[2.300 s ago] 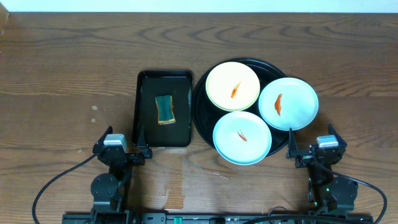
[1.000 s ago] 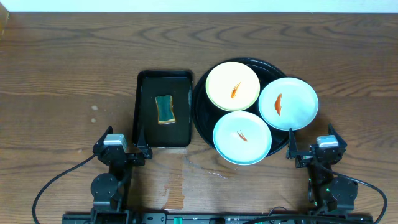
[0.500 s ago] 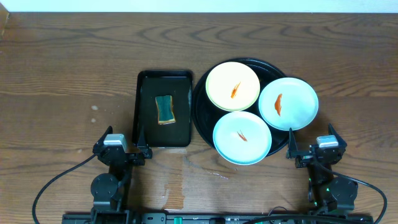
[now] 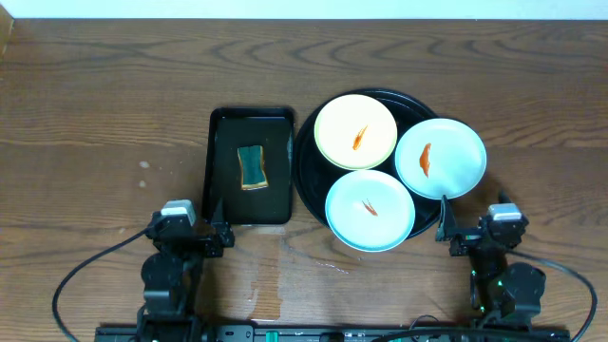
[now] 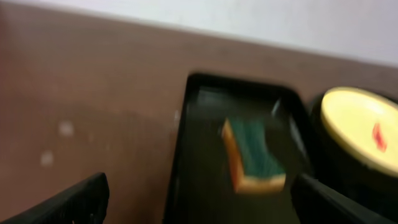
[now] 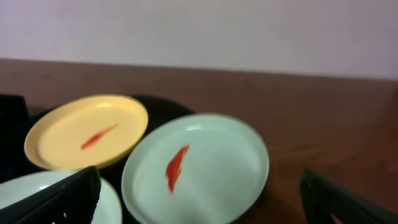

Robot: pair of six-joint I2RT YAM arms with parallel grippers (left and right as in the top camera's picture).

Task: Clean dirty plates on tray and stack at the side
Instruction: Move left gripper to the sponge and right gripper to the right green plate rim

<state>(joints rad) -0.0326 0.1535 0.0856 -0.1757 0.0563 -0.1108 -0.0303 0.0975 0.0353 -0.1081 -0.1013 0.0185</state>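
Surface: brown wooden tabletop (image 4: 95,114), pale wall behind.
Tray: round black tray (image 4: 307,185), just right of centre.
Plates: yellow plate (image 4: 355,132) at the tray's 12 o'clock; first mint plate (image 4: 440,158) at 3 o'clock, overhanging the rim; second mint plate (image 4: 370,210) at 6 o'clock; each is sauce-smeared.
Beside: rectangular tray (image 4: 217,171) at 9 o'clock, holding a sponge (image 4: 252,167).
Left hand (image 4: 187,229): spread, empty, 7 o'clock.
Right hand (image 4: 482,232): spread, empty, 5 o'clock.

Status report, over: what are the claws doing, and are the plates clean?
Left gripper, right gripper open, empty. Three plates on tray, all smeared. Sponge untouched in small tray. Nothing blocking.
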